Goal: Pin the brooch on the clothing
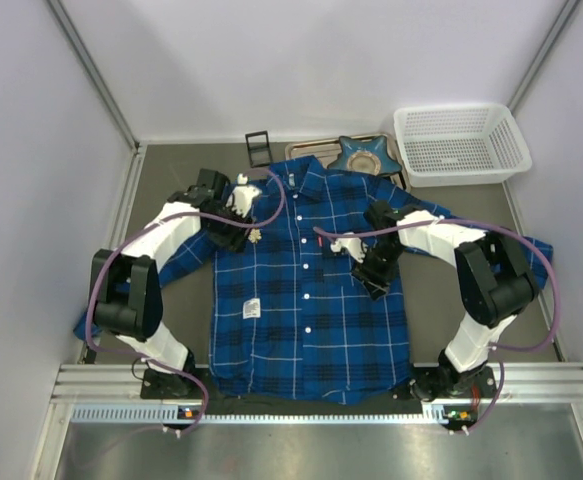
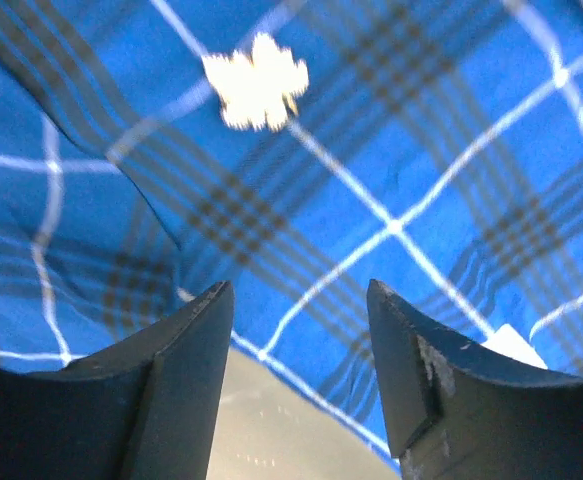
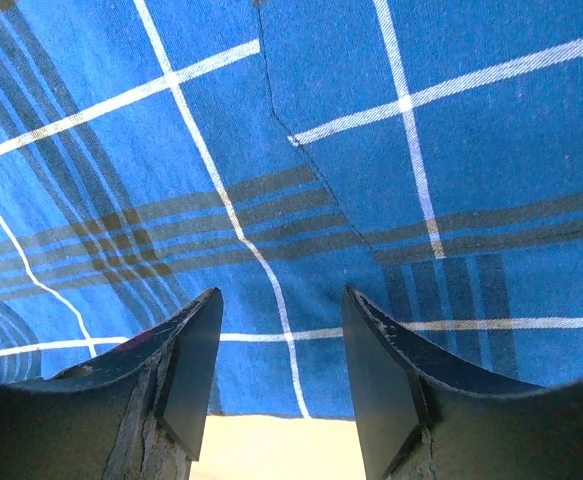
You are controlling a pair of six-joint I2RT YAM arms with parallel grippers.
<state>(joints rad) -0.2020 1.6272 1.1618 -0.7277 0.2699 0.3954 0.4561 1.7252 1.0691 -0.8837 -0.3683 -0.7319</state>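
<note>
Left claw [image 2: 296, 300] has its jaws partly apart with nothing between them, over the left chest of the shirt [image 1: 301, 300]; we see the brooch [image 2: 256, 82] lying on the plaid just beyond the fingertips, not touching them. Right claw [image 3: 281, 305] is likewise parted and empty, low over the fabric by the chest pocket [image 3: 451, 180] edge. Shirt lies spread on the table [image 1: 171, 170], collar far.

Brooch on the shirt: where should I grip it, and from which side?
Probably across two opposite edges of the brooch, coming straight down with the left gripper, whose open jaws hang just short of it. It seems to lie flat on the shirt, so only its lobed rim offers a hold.
</note>
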